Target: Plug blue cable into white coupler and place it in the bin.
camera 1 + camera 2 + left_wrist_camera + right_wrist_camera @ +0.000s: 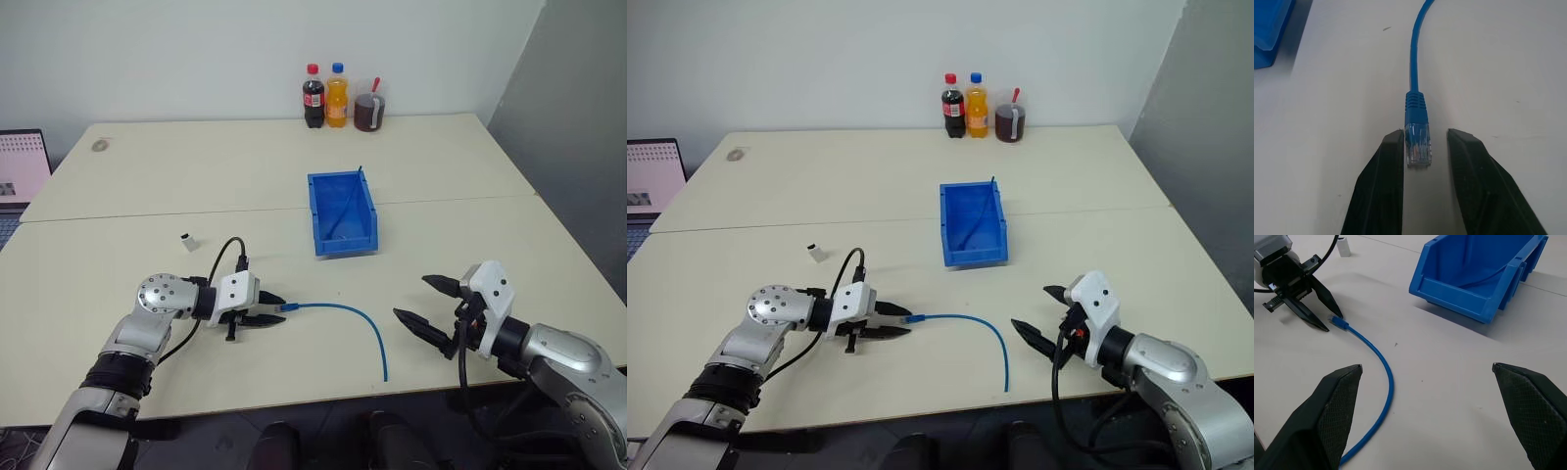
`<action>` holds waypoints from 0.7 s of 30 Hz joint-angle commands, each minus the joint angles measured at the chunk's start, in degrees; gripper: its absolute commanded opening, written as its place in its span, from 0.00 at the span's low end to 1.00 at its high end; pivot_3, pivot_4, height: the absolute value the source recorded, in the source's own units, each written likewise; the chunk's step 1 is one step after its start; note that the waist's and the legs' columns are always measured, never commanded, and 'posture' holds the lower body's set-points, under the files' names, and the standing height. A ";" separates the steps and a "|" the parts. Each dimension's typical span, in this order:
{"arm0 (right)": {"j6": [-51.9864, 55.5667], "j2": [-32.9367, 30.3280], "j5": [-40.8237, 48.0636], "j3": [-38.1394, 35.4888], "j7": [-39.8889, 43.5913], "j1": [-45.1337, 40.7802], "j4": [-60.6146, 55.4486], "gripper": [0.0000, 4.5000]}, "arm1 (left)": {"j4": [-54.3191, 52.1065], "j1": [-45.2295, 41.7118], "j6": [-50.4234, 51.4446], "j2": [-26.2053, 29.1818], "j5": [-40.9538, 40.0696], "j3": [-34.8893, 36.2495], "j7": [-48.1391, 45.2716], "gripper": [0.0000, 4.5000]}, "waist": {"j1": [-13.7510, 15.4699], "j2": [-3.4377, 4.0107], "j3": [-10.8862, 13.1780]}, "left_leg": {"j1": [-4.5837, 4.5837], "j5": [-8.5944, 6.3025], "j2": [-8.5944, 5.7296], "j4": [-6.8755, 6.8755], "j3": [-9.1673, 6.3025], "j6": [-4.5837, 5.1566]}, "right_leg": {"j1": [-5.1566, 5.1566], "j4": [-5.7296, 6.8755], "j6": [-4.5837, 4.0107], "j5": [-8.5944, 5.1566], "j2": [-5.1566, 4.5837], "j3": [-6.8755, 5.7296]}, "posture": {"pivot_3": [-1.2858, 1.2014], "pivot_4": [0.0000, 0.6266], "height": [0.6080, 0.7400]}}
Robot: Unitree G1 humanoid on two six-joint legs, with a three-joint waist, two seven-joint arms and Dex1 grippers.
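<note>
**A:** Where is your cable lying?

**B:** You have the blue cable [355, 318] flat on the table [147, 191], arcing from its plug near your left gripper [271, 310] round toward the near table edge, where its other end stops just short of the rim.

**A:** And your left jaws?

**B:** Narrow but not quite closed. In the left wrist view the clear plug sits between the two black fingers [1382, 186]; one finger touches its side, the other stands a sliver off. You cannot call it a firm grip yet.

**A:** Your right side?

**B:** Your right gripper [428, 305] is spread wide and holds nothing, hovering near the front edge, close to the cable's curve.

**A:** Room to move?

**B:** Between your two grippers the tabletop is bare apart from the cable. The bin [342, 211] stands further in, past the cable, its lowered lip facing you. The white coupler [188, 240] stands alone beyond your left arm, near the seam between the two tabletops. Three drink containers [339, 97] line the far edge.
</note>
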 commanded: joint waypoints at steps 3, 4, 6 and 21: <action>-1.02 -0.15 1.22 0.11 -0.55 -1.35 -0.28 1.00 | 3.80 1.13 3.80 0.93 2.11 0.40 2.48 0.05 | 0.00 0.03 -0.02 | 0.00 0.00 0.00 0.00 -0.01 0.00 | 0.00 0.00 -0.01 0.00 0.00 0.00 | 0.52 0.24 1.00; -0.87 0.01 1.49 0.14 -0.67 -1.72 -0.07 1.00 | 3.16 1.37 4.91 0.87 1.68 0.61 2.57 0.05 | -0.01 0.04 -0.02 | 0.00 0.00 0.00 0.00 -0.01 0.00 | 0.00 0.00 -0.01 -0.01 0.00 0.00 | 0.52 0.24 1.00; -0.74 0.13 1.76 0.18 -0.82 -2.24 0.21 1.00 | 1.48 1.85 7.35 0.64 0.82 0.94 2.79 0.05 | -0.09 0.04 -0.02 | 0.01 0.00 0.01 0.00 0.00 0.00 | 0.00 0.00 -0.05 -0.03 0.00 0.00 | 0.52 0.24 1.00; 16.75 -0.38 47.24 -7.46 -8.41 -2.82 -1.94 1.00 | -36.16 -1.71 83.88 -5.55 -39.23 14.65 16.72 0.05 | 0.15 -0.22 0.26 | -0.64 -0.04 0.00 -0.05 -0.38 -0.05 | -0.17 -0.41 0.17 -0.02 0.00 -0.13 | 0.52 0.24 1.00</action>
